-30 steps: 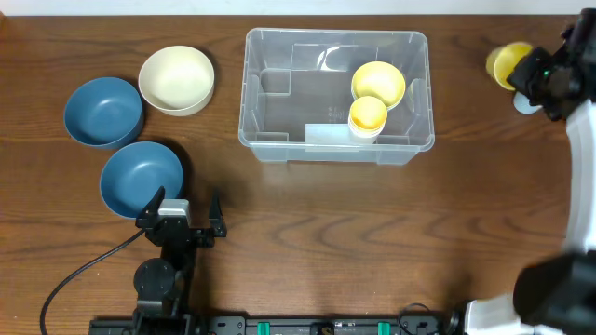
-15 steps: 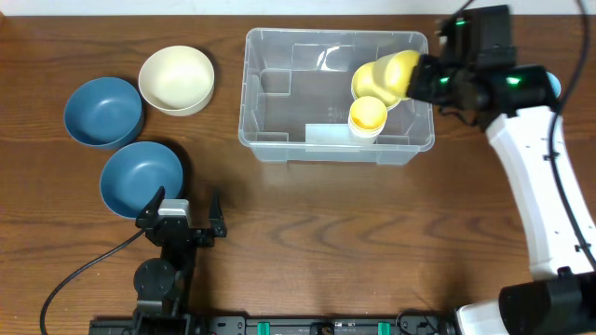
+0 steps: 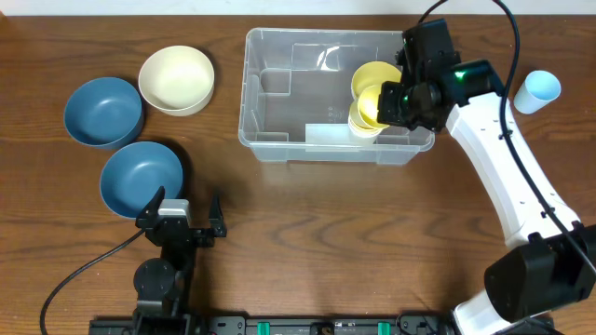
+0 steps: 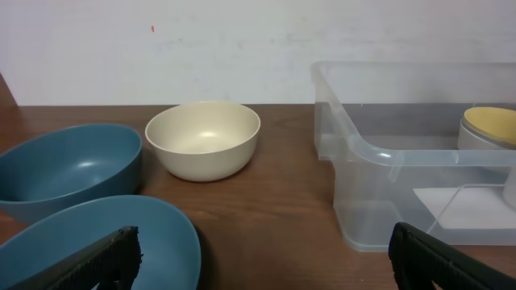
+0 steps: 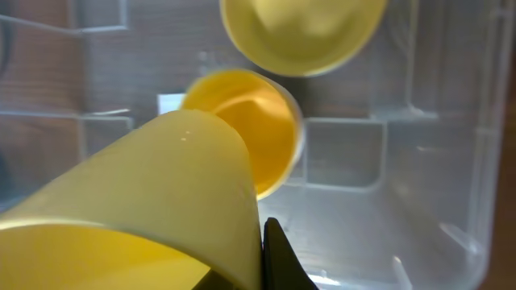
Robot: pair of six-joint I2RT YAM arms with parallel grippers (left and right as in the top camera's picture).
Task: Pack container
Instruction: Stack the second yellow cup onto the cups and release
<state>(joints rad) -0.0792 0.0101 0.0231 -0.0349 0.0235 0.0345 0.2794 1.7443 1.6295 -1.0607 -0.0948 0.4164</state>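
Note:
The large clear plastic container stands at the table's back centre and shows in the left wrist view. Inside it at the right are a yellow bowl and a yellow cup. My right gripper is shut on a second yellow cup, held tilted over the cup inside; in the right wrist view this held cup fills the lower left. My left gripper is open and empty near the front left, beside a blue bowl.
A second blue bowl and a cream bowl sit at the back left. A light blue cup stands at the far right, outside the container.
My right arm picked the yellow cup up from the far right and carried it left and down into the container's right end. The light blue cup is now uncovered. The left arm is still.

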